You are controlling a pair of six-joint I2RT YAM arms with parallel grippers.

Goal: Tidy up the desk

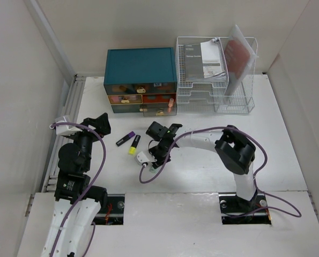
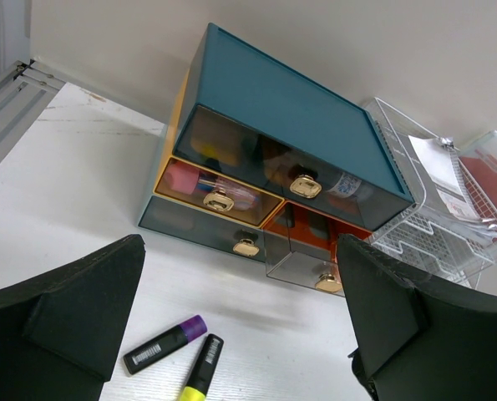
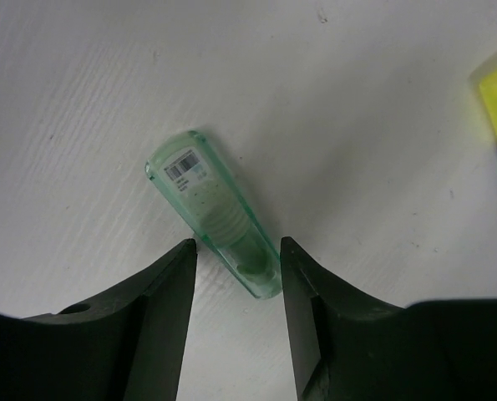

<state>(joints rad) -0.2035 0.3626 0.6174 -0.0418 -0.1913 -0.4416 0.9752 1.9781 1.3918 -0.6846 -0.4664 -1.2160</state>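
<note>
The white desk (image 1: 202, 176) holds a small green see-through tube, lying flat; in the top view it (image 1: 143, 158) sits left of centre. My right gripper (image 3: 237, 244) is open and low over it, its fingers on either side of the tube's near end, with a gap on the left side. It also shows in the top view (image 1: 158, 150). A purple-capped marker (image 2: 163, 344) and a yellow-capped marker (image 2: 200, 368) lie side by side on the desk. My left gripper (image 2: 240, 251) is open and empty, raised above and near the markers (image 1: 130, 142).
A teal drawer chest (image 1: 140, 80) stands at the back, its lower right drawer (image 2: 315, 259) pulled out. A white wire rack (image 1: 215, 75) with papers and a red folder stands to its right. Pale walls surround the desk. Two slots cut the front edge.
</note>
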